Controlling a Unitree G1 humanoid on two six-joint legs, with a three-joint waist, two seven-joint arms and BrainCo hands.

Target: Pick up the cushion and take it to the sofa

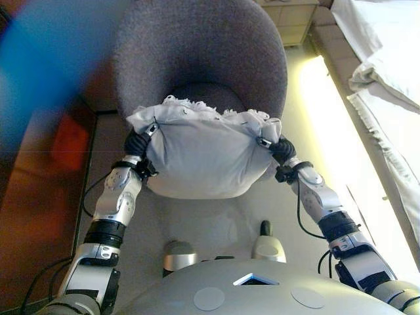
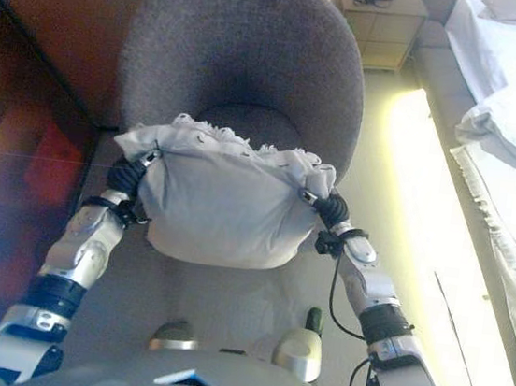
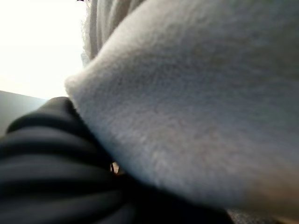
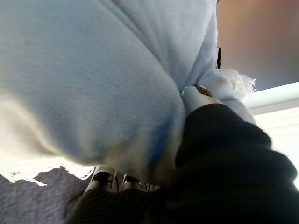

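The pale grey fringed fabric cushion (image 1: pixel 200 154) is clasped between the left hand (image 1: pixel 136 143) and right hand (image 1: pixel 281 149), just over the round grey upholstered sofa chair (image 1: pixel 197 52); only the setting-down seems left.

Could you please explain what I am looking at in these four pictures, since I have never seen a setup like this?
This is a humanoid robot with two silver-grey arms. The two wide pictures come from cameras in its head, looking down; the two close-ups come from cameras on its wrists.

Between its arms it holds a pale grey cushion with a frilly fringe, the left hand on one side and the right hand on the other. Each hand's fingers are sunk into the fabric, so their grip is hard to read. The wrist pictures show mostly cushion cloth and the hands' dark ribbed covers.

Just ahead stands a round grey armchair. To the robot's right lies white bedding, with a small cabinet further back.
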